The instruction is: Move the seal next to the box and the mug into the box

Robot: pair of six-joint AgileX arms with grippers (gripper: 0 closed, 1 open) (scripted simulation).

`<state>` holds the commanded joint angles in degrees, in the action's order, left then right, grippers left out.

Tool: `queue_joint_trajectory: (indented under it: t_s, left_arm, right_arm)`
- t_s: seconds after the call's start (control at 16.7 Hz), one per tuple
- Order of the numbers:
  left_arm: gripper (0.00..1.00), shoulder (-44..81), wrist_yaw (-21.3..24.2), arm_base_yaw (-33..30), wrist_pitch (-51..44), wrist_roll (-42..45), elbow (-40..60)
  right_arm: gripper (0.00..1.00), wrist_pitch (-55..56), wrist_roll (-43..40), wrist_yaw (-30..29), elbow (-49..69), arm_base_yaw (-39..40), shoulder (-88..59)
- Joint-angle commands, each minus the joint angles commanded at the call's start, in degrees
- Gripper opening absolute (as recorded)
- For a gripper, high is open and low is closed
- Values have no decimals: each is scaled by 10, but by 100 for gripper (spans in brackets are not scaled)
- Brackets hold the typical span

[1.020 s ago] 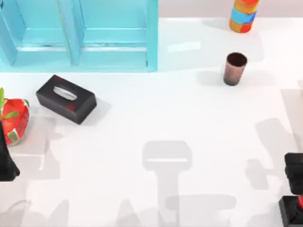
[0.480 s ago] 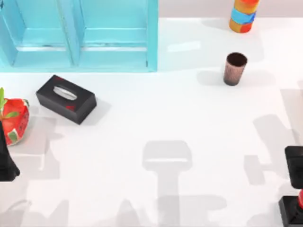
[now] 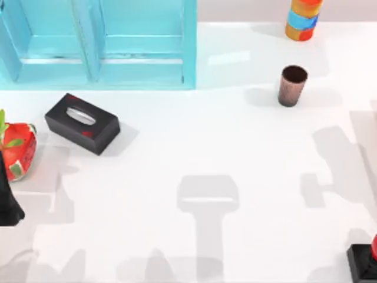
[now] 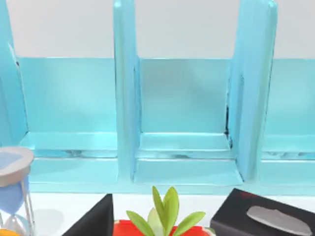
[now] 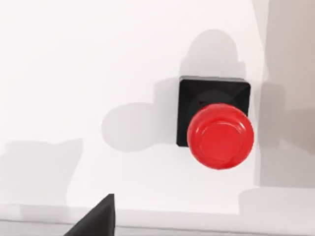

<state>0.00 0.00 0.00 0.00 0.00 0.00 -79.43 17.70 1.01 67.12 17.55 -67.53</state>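
The seal, a black square block with a glossy red knob, stands at the table's front right corner. The right wrist view looks down on the seal, with a dark part of my right gripper off to one side and apart from it. The mug, dark brown and speckled, stands upright at the back right. The turquoise box with open compartments sits at the back left. My left arm is parked at the left edge.
A black tissue box lies in front of the turquoise box. A red pot with a green plant stands at the far left. An orange-and-blue striped cylinder is behind the mug. An hourglass stands near the left gripper.
My right arm has slid off the top view's right edge above the seal, and its shadow has shifted. The seal, the mug and the left arm have not moved.
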Motion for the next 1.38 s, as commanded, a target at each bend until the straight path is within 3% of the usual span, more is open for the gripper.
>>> queue_joint_trajectory:
  t_s: [0.6, 1.38]
  left_arm:
    - [100, 0, 0, 0, 0, 0, 0]
    - [100, 0, 0, 0, 0, 0, 0]
  right_arm:
    - [100, -11, -2, -3, 67, -1, -61]
    - [100, -21, -27, -32, 669, -38, -647]
